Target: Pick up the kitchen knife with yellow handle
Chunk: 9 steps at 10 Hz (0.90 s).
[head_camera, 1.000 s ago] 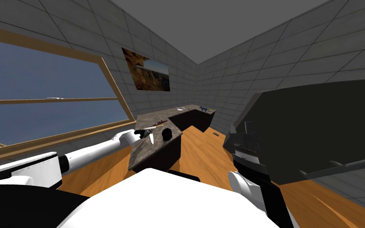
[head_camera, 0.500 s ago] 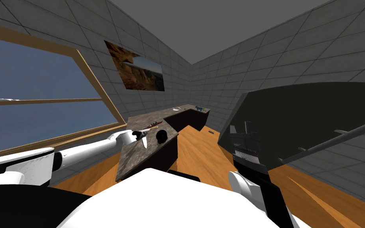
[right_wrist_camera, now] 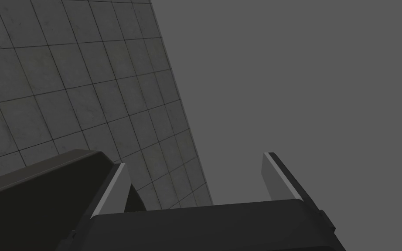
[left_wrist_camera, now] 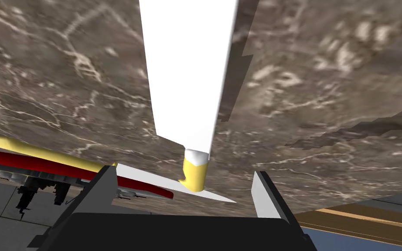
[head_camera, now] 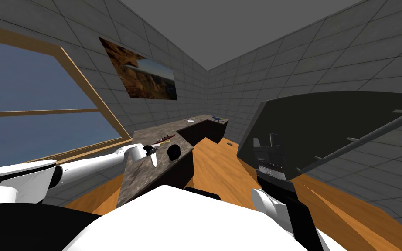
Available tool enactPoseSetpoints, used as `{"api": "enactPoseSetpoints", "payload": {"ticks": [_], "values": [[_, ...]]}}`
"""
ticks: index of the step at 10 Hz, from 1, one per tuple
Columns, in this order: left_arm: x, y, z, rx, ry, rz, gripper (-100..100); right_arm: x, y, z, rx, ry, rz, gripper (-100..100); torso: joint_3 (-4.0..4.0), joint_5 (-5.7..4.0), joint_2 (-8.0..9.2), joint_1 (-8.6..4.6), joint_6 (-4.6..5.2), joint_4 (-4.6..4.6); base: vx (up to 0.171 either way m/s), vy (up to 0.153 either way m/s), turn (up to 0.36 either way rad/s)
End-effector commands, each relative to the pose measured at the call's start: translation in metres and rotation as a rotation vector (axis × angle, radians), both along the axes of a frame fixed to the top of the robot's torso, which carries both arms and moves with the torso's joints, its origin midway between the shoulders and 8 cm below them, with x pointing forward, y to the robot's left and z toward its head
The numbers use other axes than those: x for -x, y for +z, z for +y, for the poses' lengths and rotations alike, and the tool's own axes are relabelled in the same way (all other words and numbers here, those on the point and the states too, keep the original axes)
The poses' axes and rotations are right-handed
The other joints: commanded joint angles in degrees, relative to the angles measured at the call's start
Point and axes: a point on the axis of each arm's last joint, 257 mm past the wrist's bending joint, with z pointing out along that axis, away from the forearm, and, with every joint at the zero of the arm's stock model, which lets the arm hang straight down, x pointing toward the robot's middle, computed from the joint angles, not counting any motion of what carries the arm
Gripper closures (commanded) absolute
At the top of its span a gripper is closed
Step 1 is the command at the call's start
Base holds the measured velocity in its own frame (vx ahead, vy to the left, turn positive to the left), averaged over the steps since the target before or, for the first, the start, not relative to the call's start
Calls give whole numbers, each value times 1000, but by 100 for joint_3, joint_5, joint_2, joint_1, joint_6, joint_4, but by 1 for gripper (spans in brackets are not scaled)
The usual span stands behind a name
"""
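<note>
Left wrist view puts the kitchen knife (left_wrist_camera: 189,78) straight ahead of our left gripper (left_wrist_camera: 182,171). Its broad white blade runs away from us over the brown marbled counter (left_wrist_camera: 326,87), and the top of the picture cuts off its tip. We see its handle as a short yellow stub; it ends short of the gripper's dark body. Our fingers (left_wrist_camera: 108,183) stand wide apart on either side of that stub and neither touches it. The blade's shadow falls offset to one side, and we cannot tell whether the knife rests on the counter or hangs above it.

Just beside it lies a slimmer knife (left_wrist_camera: 43,151) with a yellow handle. One finger covers the join with its thin blade. It lies alongside a red toy ship (left_wrist_camera: 21,163).

In the head view the kitchen knife (head_camera: 154,160) shows white at our left gripper (head_camera: 151,149), over the counter (head_camera: 152,178). Near it is a black lump (head_camera: 174,151) that we cannot identify.

Our right gripper (head_camera: 265,140) is raised on our right with its fingers (right_wrist_camera: 113,187) spread apart.
</note>
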Motion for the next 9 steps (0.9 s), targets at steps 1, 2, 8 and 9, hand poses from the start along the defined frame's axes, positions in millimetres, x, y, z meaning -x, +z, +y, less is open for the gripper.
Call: {"api": "enactPoseSetpoints", "payload": {"ticks": [1, 2, 8, 9], "values": [[0, 0, 0, 0, 0, 0, 0, 0, 0, 0, 0, 0, 0, 0, 0, 0, 0, 0, 0, 0, 0, 0, 0], [2, -9, 2, 1, 4, 0, -100, 0, 0, 0, 0, 0, 0, 0, 2, 0, 3, 2, 0, 1, 27, 22, -34], [4, -16, 4, 0, 8, 1, 100, 0, 0, 0, 0, 0, 0, 0, -1, 4, -1, 3, 7, 0, 15, 18, -10], [3, -16, 3, 0, 7, -1, 100, 0, 0, 0, 0, 0, 0, 0, -4, 6, -3, 5, 4, -4, 0, 0, 0]]}}
